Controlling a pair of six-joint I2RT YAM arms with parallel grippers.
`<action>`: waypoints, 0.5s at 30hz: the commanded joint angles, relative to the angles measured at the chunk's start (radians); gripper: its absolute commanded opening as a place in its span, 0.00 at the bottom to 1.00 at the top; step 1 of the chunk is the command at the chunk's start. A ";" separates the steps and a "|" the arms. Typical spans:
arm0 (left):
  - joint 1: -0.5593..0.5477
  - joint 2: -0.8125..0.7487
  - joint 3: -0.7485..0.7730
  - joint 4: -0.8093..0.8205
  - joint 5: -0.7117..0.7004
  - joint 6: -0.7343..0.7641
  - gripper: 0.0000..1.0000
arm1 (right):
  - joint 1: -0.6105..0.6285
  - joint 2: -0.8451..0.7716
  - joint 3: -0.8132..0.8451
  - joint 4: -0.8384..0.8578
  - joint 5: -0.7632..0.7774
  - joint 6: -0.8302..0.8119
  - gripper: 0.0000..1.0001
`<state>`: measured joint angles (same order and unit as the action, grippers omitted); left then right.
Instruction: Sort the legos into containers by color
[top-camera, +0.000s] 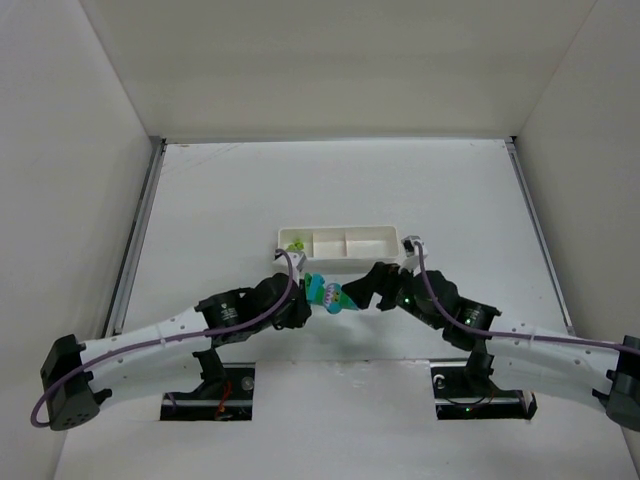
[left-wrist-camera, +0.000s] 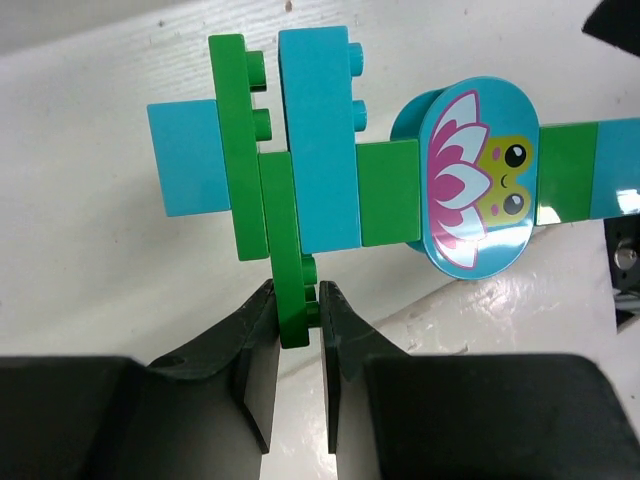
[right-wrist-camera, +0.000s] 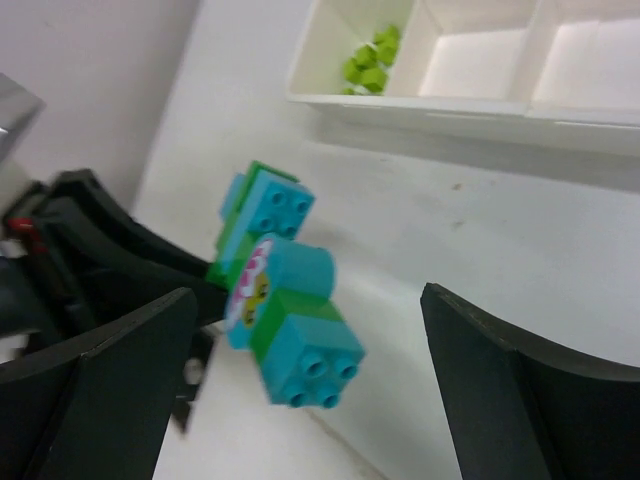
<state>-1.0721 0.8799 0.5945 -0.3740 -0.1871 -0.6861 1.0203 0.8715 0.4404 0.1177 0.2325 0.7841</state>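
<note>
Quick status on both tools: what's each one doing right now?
Left tool: closed on the lego cluster, gripping its green brick.
Right tool: open, holding nothing.

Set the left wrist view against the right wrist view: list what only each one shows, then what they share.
Left wrist only: a close view of the left hand shut on a green brick at the end of the lego cluster. Right wrist only: the white tray, yellow-green cubes in one end compartment, and the right hand open. Both: the green-and-cyan cluster and the left hand holding it.
</note>
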 joint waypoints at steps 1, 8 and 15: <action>-0.039 0.002 -0.022 0.099 -0.159 -0.029 0.12 | -0.015 -0.045 -0.029 0.135 -0.100 0.171 1.00; -0.074 0.001 -0.041 0.168 -0.255 -0.016 0.12 | -0.042 0.001 -0.060 0.175 -0.137 0.207 1.00; -0.102 -0.016 -0.052 0.202 -0.273 0.005 0.13 | -0.061 0.041 -0.077 0.226 -0.144 0.219 0.91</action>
<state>-1.1606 0.8856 0.5480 -0.2436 -0.4191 -0.6926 0.9695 0.9001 0.3656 0.2493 0.1070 0.9840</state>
